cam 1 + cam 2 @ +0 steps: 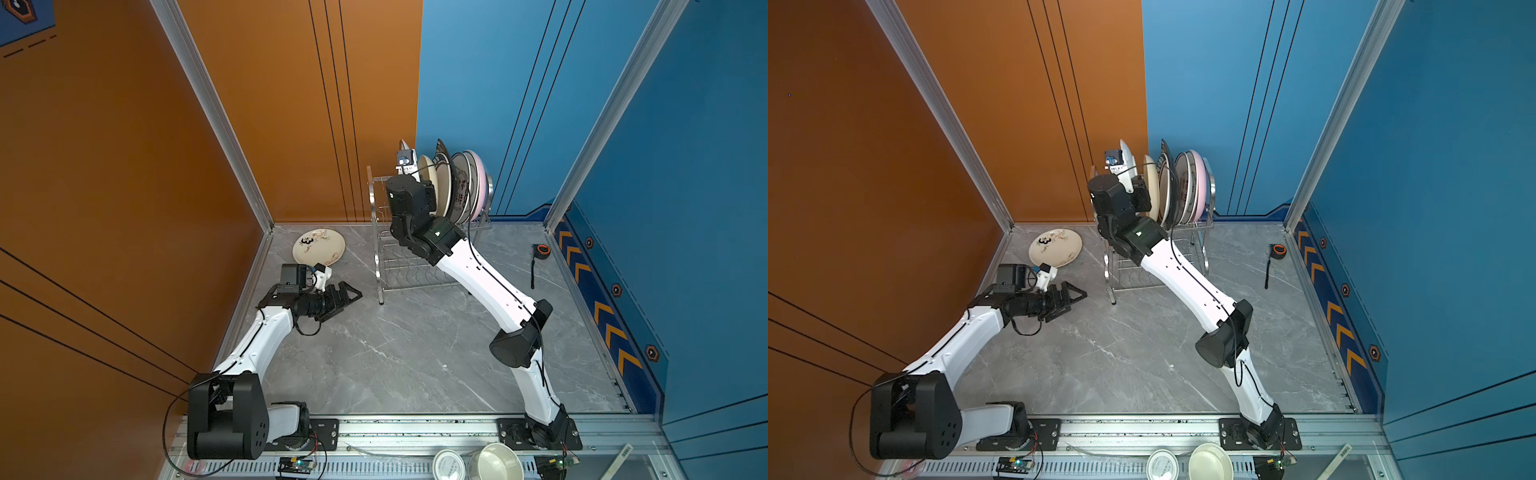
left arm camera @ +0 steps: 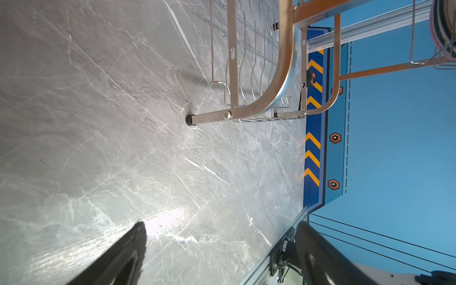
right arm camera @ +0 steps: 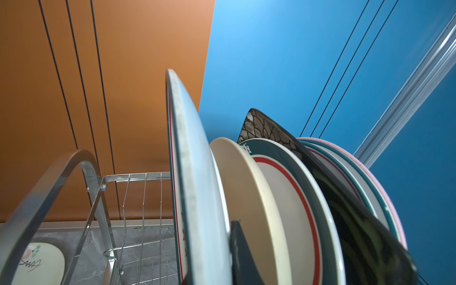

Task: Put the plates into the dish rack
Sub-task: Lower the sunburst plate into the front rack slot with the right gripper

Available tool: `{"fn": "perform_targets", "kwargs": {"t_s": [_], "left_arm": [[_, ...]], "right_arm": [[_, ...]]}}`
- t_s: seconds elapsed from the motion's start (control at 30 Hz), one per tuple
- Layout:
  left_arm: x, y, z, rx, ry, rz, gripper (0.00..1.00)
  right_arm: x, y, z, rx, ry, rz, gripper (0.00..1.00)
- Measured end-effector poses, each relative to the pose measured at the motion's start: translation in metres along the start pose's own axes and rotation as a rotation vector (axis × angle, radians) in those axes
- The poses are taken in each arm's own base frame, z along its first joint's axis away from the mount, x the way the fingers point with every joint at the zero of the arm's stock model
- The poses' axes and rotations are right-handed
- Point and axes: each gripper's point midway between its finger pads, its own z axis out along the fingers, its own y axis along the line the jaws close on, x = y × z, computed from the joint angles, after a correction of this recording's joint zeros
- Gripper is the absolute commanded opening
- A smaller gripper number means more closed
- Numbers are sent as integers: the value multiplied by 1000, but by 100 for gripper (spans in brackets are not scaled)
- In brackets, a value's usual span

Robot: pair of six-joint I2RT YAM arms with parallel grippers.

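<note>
Plates [image 1: 444,188] stand in the dish rack [image 1: 378,274] — one plate [image 1: 318,247] lies left of it.

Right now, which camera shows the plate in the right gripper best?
The right wrist view: the dark-rimmed plate fills the middle, edge-on, beside the cream plate in the dish rack. Both top views show only its upper rim behind the wrist camera. The left wrist view misses it.

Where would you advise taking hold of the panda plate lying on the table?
Probably the near rim of the panda plate, coming in low from the side of the left gripper. The plate lies flat, face up, so only its raised edge offers a hold.
</note>
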Motion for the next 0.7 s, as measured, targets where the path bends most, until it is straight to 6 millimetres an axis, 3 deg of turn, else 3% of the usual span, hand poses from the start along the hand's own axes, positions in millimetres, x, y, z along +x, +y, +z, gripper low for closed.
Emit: {"fn": "perform_targets", "kwargs": {"t_s": [0.23,0.6,0.7], "left_arm": [[-2,3,2,-5,7,-2,95],[-4,5,3,-8,6,-8,96],[-4,5,3,-8,6,-8,96]], "right_arm": [[5,-3,7,11,12,18,0],[35,1,23,16,77,-9,0],[38,1,24,12,87,-7,6]]}}
